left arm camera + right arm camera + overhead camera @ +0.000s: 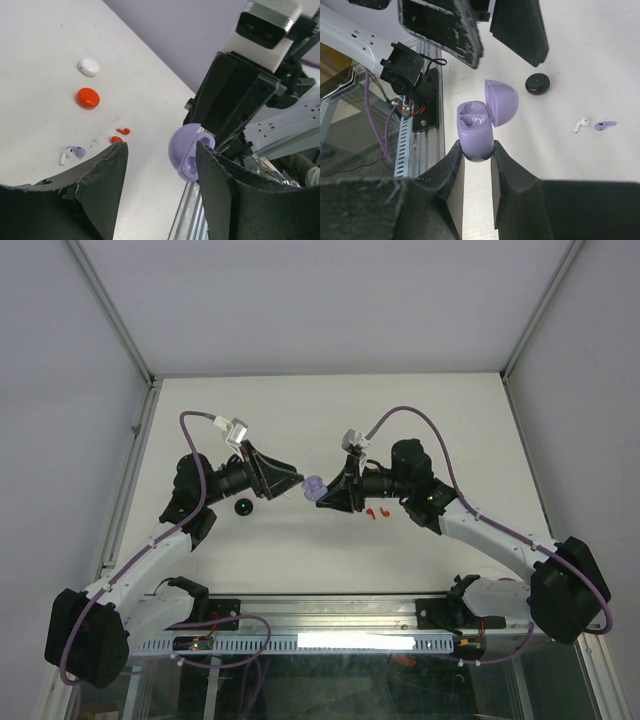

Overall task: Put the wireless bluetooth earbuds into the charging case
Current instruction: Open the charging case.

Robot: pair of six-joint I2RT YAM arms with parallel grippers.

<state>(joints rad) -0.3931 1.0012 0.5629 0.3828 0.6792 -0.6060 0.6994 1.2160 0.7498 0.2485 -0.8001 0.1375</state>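
- Right gripper (477, 148) clamps the lavender charging case (475, 131) low in frame, its top flipped open and both wells empty.
- Left gripper (161, 149) hangs just beside the case, jaws apart, nothing in them.
- Lavender earbud (76, 150) and white earbud (62, 159) lie on the table (40, 40) at lower left of the left wrist view, just past the finger on the frame's left. The free left arm looks best placed to fetch them.

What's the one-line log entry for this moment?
right gripper: shut on lavender case | lid: open, case empty | left gripper: open, empty, near case | earbuds: on table
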